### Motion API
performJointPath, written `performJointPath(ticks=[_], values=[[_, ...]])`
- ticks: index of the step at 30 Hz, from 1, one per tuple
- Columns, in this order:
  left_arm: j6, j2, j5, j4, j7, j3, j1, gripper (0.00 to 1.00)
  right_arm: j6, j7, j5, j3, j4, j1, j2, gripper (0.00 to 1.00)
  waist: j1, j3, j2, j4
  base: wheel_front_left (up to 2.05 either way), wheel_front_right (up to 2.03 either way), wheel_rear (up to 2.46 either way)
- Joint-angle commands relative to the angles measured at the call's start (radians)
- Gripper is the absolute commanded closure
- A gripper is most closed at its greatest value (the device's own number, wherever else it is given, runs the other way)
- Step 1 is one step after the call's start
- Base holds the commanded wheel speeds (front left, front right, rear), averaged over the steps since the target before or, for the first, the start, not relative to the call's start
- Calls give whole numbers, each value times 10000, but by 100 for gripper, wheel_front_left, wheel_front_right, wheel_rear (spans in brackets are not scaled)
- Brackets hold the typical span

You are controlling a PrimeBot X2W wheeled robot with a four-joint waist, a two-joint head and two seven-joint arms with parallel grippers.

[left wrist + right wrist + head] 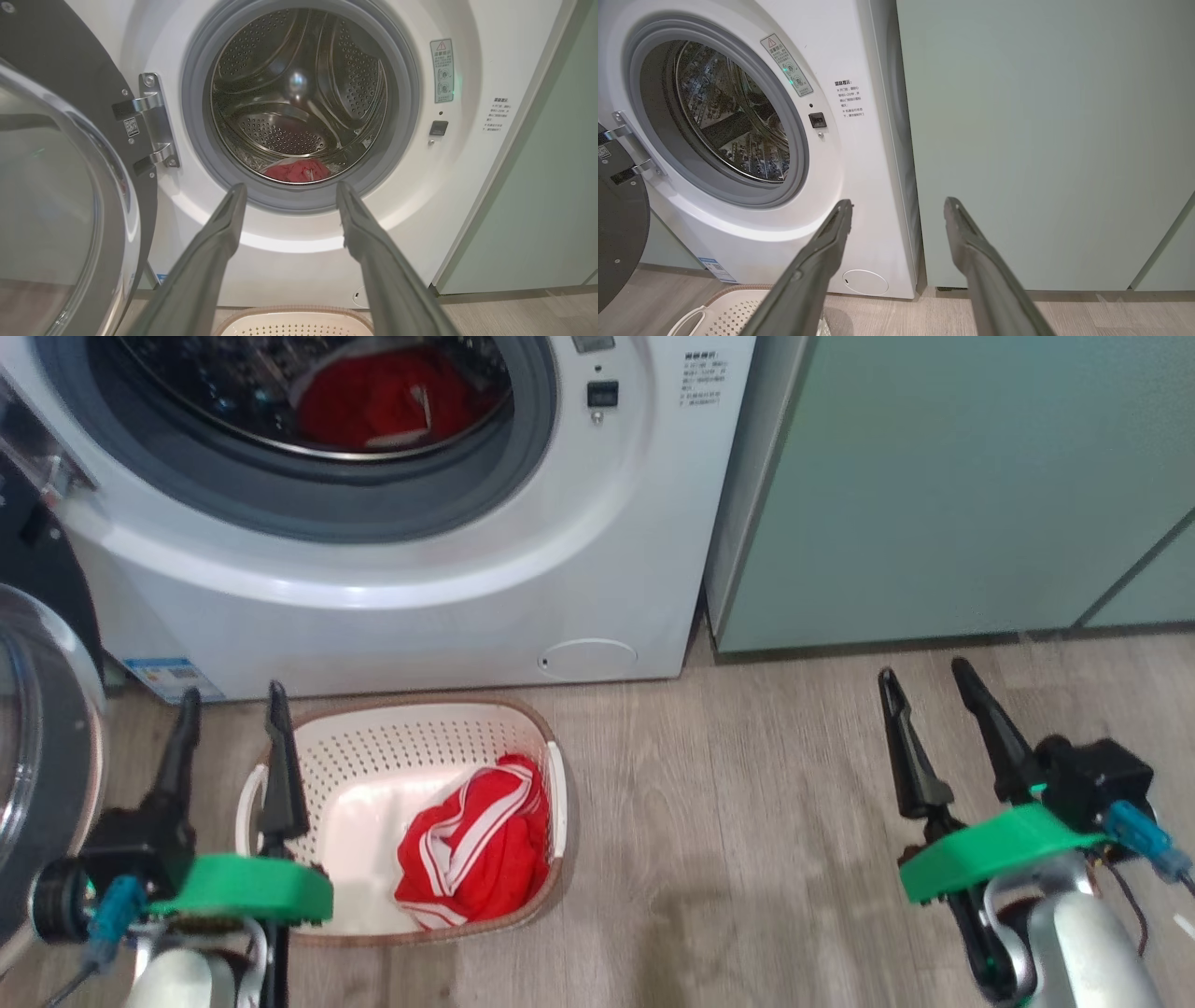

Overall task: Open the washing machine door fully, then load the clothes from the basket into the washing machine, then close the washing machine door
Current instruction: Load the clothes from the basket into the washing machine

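Reading the head view, you find the loading step in hand. The washing machine door (47,737) stands swung wide at the left of the washing machine (392,607), and a red piece (373,397) already lies low in the drum (299,79). The clothes (476,845), red with white stripes, lie heaped against the right wall of the basket (411,747), which sits on the floor (747,803) just in front of the machine. The left hand (233,693) hangs over the basket's left rim with its fingers spread wide and nothing between them. The right hand (923,668), equally wide and empty, is well apart to the right, above bare floor before the pale green cabinet (934,476). The next move, by this judgement, calls for the left hand to dip inside the rim, cross to the heap and pinch a thick fold. It then has to carry that fold up over the grey gasket (196,154); closing the door comes last. The head view gives you the heap and both hands but crops the drum's top. The left wrist view lays out the whole drum mouth and the door hinge (154,121), with just the basket's far rim beneath. The right wrist view takes the machine at a slant and adds the cabinet face.
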Motion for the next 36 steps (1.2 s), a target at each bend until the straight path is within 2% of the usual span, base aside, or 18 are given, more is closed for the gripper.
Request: performJointPath(ticks=[1, 13, 36], values=[[-20, 65, 40, -276, 24, 283, -194, 0, 0, 6, -88, 192, -383, -61, -1, 0, 1, -181, -1, 26, 0, 0, 0], [-61, 93, -48, -72, 226, 54, 477, 0, 0, 514, -196, 32, -1028, 774, -1, 0, 1, -844, -1, -35, 0, 0, 0], [153, 243, -158, -75, 333, 21, 351, 0, 0, 497, -143, 77, -1148, 600, -1, 0, 1, -657, -1, 45, 0, 0, 0]])
